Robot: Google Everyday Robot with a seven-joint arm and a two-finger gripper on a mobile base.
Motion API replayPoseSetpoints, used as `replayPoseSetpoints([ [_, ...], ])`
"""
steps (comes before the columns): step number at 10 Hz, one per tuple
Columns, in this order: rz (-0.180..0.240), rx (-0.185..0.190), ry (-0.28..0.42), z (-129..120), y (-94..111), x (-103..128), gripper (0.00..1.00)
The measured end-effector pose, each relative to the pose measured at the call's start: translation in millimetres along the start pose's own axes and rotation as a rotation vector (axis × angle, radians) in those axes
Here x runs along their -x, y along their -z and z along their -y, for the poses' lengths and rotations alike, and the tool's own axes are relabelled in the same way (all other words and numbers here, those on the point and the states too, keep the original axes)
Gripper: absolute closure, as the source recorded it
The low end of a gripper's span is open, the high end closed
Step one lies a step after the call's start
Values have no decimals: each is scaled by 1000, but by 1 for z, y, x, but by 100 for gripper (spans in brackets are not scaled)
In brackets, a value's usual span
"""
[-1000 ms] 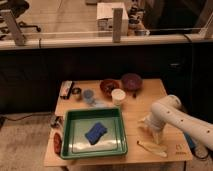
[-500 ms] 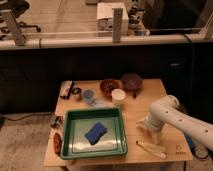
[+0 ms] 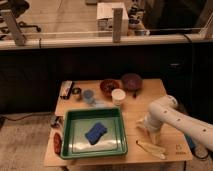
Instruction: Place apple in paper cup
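Note:
The paper cup (image 3: 118,96) is cream-white and stands upright at the back middle of the wooden table (image 3: 170,92), just in front of the two bowls. No apple shows in the camera view; it is hidden or out of view. My gripper (image 3: 145,126) hangs from the white arm (image 3: 175,120) and is low over the table's right half, right of the green tray and in front of and to the right of the cup. A flat pale peel-like strip (image 3: 151,149) lies on the table just in front of the gripper.
A green tray (image 3: 72,145) holding a blue sponge (image 3: 96,132) fills the front left. A brown bowl (image 3: 108,86) and a purple bowl (image 3: 131,81) stand at the back. A blue-grey cup (image 3: 88,95), a black object (image 3: 66,90) and a red object (image 3: 57,142) are on the left.
The arm has barely moved over the right side of the table. Nothing else has moved noticeably.

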Motion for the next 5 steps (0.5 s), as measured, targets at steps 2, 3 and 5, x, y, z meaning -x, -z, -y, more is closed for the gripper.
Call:
replayPoseSetpoints([
  [2,-11,-15,-21,-4,7,-14,20],
  [3,-16,-22,-33,-6,10,-24,20],
  [5,-20,-31,-50,-8,13,-36,20],
])
